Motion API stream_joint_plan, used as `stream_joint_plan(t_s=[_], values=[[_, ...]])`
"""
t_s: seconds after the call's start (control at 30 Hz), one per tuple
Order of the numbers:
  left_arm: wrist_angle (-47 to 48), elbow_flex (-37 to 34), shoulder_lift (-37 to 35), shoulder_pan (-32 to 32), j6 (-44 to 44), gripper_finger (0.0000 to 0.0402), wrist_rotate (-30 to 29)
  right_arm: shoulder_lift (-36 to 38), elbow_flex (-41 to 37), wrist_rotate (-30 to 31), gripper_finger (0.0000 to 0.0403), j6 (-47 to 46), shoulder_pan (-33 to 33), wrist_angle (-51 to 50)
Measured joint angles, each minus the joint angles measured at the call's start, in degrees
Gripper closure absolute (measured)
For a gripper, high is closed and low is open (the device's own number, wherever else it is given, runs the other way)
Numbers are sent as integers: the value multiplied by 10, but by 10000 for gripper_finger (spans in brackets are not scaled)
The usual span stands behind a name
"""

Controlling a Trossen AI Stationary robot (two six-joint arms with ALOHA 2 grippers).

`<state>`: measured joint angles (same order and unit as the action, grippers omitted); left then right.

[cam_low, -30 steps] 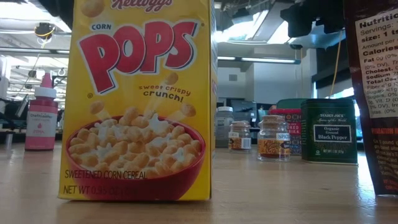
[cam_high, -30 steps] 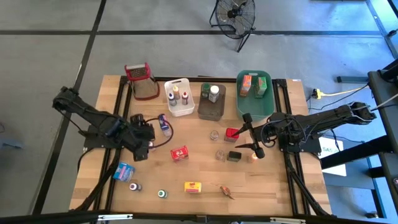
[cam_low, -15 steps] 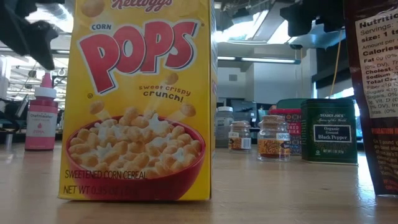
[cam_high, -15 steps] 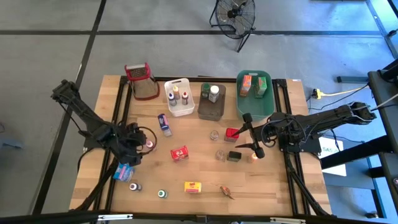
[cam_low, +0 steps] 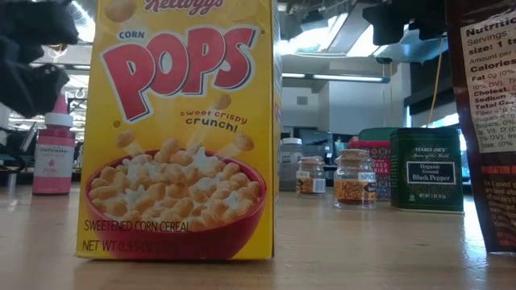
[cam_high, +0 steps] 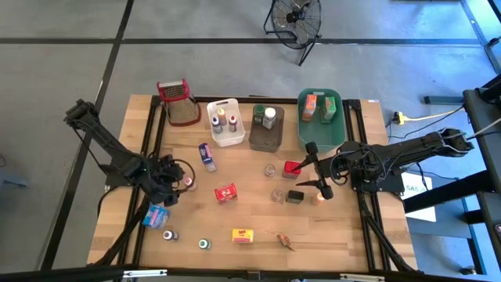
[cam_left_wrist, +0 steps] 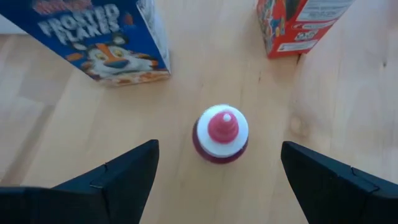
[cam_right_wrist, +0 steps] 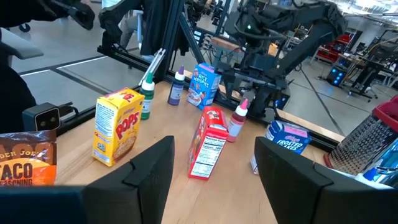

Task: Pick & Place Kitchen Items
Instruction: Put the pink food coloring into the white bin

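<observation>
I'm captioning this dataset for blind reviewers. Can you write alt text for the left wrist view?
Seen from above, a small bottle with a pink cap stands upright on the wooden table, centred between the open left gripper's two dark fingers. Beyond it stand a blue Frosted Flakes box and part of a red box.

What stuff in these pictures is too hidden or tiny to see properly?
- Low view: the Corn Pops box fills the front and hides the table behind it.
- Low view: the brown packet is cut off by the edge.
- High view: labels on the bottles in the white tub are too small.
</observation>
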<state>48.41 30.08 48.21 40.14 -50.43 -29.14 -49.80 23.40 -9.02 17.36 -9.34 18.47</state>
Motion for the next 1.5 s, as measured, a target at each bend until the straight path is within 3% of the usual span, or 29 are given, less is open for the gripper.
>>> stream_joint_plan(t_s=[0.47,1.23,1.5], values=[[-117,-100,-54,0,-4,68,6,0,0,0,178,0,0,-2],[-328,-244,-54,0,-29,68,-21,0,0,0,178,1,0,-3],[-365,-251,-52,0,-12,68,-36,0,0,0,178,2,0,-4]])
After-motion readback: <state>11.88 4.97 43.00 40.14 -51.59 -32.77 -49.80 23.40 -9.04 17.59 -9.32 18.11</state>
